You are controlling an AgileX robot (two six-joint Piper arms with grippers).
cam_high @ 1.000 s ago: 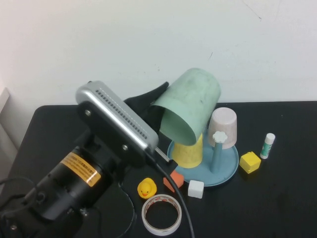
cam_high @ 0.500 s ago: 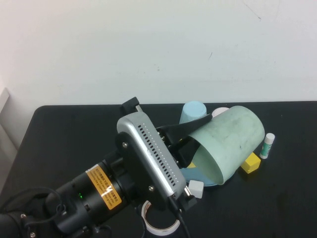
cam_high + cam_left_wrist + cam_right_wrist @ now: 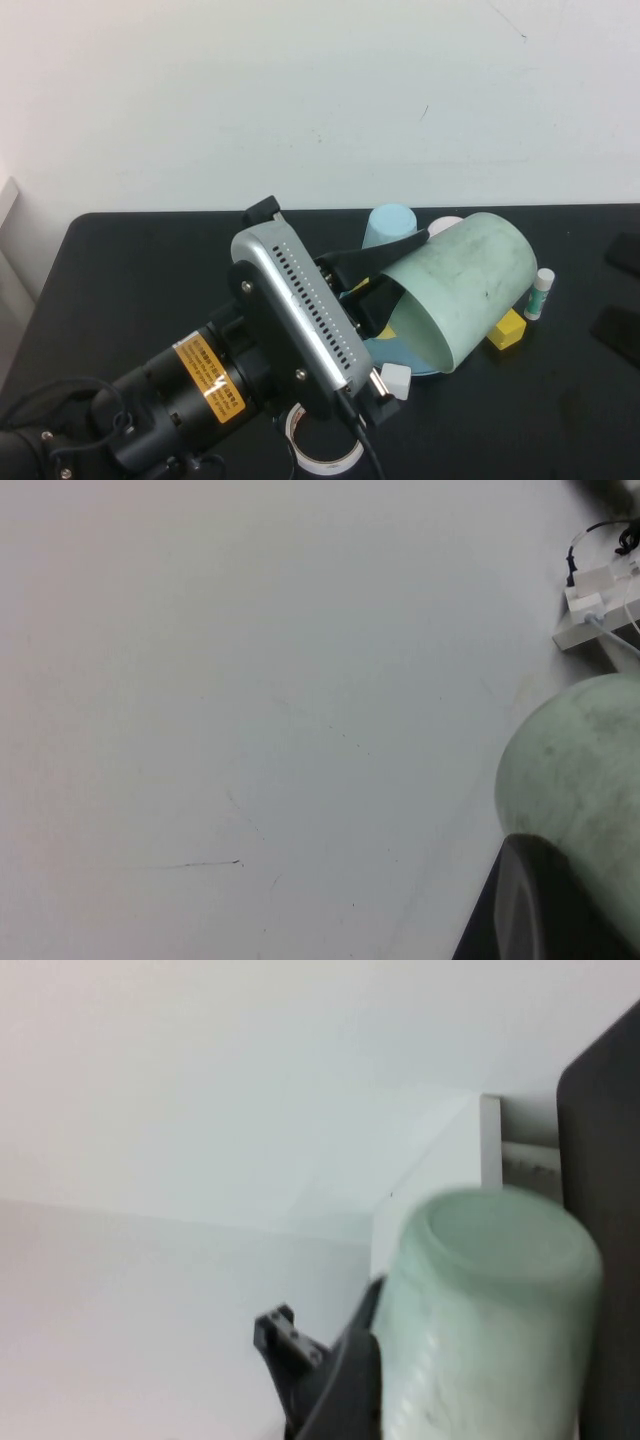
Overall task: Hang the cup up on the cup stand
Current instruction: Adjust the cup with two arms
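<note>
Well, the left arm's bulk blocks most of the action: its ribbed silver housing and black body fill the near middle of the high view. The left gripper (image 3: 372, 282) is clenched on the cup (image 3: 465, 285), black fingers pinching the rim wall. That pale mint-green cup is tapered, smooth plastic with faint dark speckles, held off the table and tipped on its side, mouth facing near-left, base toward far-right. It covers nearly all of the cup stand (image 3: 385, 349); only a thin crescent of light-blue tray shows under the cup's lip, pegs hidden. A light blue cup (image 3: 389, 226) pokes up just behind. A white cube (image 3: 397, 380) sits at the tray's near edge, a yellow cube (image 3: 509, 329) peeks out right of the cup, and a small glue stick (image 3: 541, 293) stands farther right. A tape roll (image 3: 322, 452) is half hidden under the arm. The right gripper (image 3: 622, 300) is cut off at the right edge; its fingers are wide open.
</note>
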